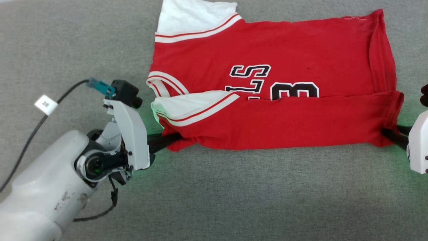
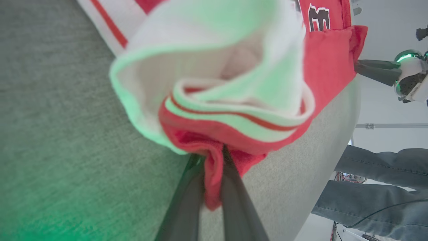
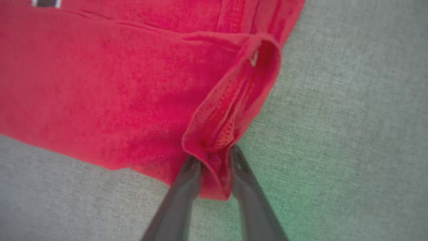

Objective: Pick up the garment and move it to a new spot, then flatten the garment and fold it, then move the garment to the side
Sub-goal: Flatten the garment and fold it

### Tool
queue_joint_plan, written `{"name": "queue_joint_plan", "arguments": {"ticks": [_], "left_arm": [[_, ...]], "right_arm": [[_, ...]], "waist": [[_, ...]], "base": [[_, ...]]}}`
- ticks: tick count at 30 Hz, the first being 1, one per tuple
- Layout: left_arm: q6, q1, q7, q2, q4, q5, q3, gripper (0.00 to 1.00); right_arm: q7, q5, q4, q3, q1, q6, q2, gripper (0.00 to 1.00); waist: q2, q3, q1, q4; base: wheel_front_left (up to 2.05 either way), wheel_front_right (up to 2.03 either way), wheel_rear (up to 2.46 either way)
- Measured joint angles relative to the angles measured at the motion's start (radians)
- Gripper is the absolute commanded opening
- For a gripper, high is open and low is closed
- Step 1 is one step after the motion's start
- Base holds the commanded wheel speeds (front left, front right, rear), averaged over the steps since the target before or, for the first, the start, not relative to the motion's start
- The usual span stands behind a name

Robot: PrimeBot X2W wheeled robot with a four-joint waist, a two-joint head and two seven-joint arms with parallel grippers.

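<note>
The garment lies sideways on the grey table, neck to the left and hem to the right. Its near long edge is folded up over the lower part of the black lettering. My left gripper is shut on the fold's left end, just below the folded white sleeve. The left wrist view shows red cloth squeezed between the two fingers of that gripper. My right gripper is closing on the fold's right end at the hem. In the right wrist view its fingers are still apart on either side of a gathered tuck of the garment.
Grey fabric covers the table, with bare surface in front of the garment and to its left. A black cable with a white tag runs to my left wrist. A person's legs in jeans stand beyond the table's edge.
</note>
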Motion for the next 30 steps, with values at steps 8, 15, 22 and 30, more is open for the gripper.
{"name": "queue_joint_plan", "arguments": {"ticks": [8,15,22,30], "left_arm": [[-0.001,0.096,-0.083,0.043,-0.059,0.011,-0.004,0.0],[0.014,0.227,-0.154,0.13,-0.189,0.029,-0.012,0.0],[0.067,0.302,-0.201,0.168,-0.308,0.038,-0.014,0.0],[0.151,0.368,-0.365,0.195,-0.359,0.057,0.056,1.0]], "right_arm": [[-0.024,0.016,-0.027,-0.002,0.084,0.0,-0.026,0.0],[-0.002,0.044,-0.132,-0.049,0.249,0.0,-0.074,0.0],[0.005,0.03,-0.244,-0.14,0.383,0.0,-0.066,0.0],[-0.063,-0.058,-0.326,-0.277,0.444,0.0,0.019,1.0]], "waist": [[0.0,-0.049,0.0,0.014],[0.0,-0.09,0.0,0.024],[0.0,-0.095,0.0,0.028],[0.0,-0.099,0.0,0.018]], "base": [[0.0,0.0,0.0],[0.0,0.0,0.0],[0.0,0.0,0.0],[0.0,0.0,0.0]]}}
